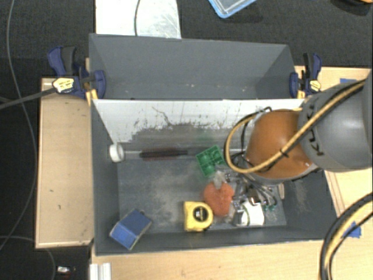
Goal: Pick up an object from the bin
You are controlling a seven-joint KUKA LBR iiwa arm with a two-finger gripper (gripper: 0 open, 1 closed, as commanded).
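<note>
In the front right part of the bin (145,191), the pincer (240,204) is hovering, open or closed impossible to tell, with an orange-red lump (218,200) lying just beside it toward the view's left and a yellow tape measure (198,216) sitting beyond.

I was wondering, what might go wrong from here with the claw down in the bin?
1. The claw sits amid a tight cluster: an orange-red lump, a yellow tape measure and a white piece. It may catch two things, or shove one aside.
2. The looped cables at its wrist hang close to the green piece and could snag it.
</note>
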